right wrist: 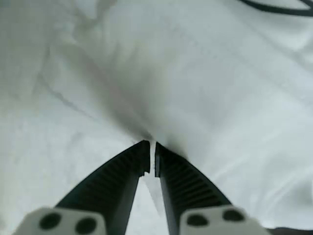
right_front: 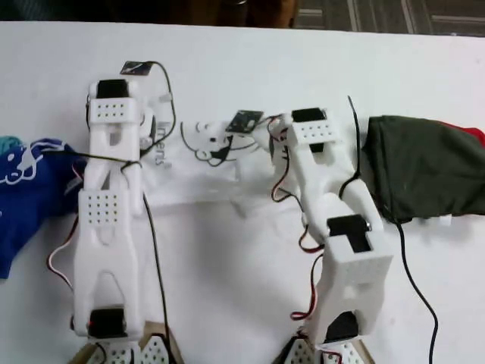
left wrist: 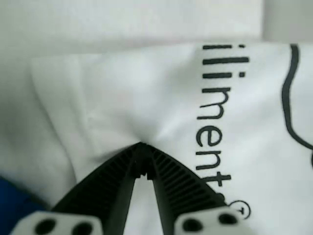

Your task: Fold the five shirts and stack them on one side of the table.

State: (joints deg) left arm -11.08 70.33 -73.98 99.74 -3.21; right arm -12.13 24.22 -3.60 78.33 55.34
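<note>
- My left pincer [left wrist: 143,147] is closed on a pucker of the white cotton shirt with black printed lettering [left wrist: 146,88], just beside the lettering.
- My right pincer [right wrist: 151,145] is nearly shut, nipping a ridge of the same cloth farther along.
- The shirt lies spread across the middle of the white worktop [right_front: 227,288], between a crumpled blue printed shirt [right_front: 30,189] on my left and a folded dark green shirt [right_front: 424,167] on my right, which lies on something red [right_front: 474,133].
- As I judge it, this is the fold itself. I should lift both pinches evenly and carry them level.
- Both grips look thin, only a little cloth, so I should go slowly or a corner may slip.
- I should lay the edge down straight, and open only once the cloth rests flat.
</note>
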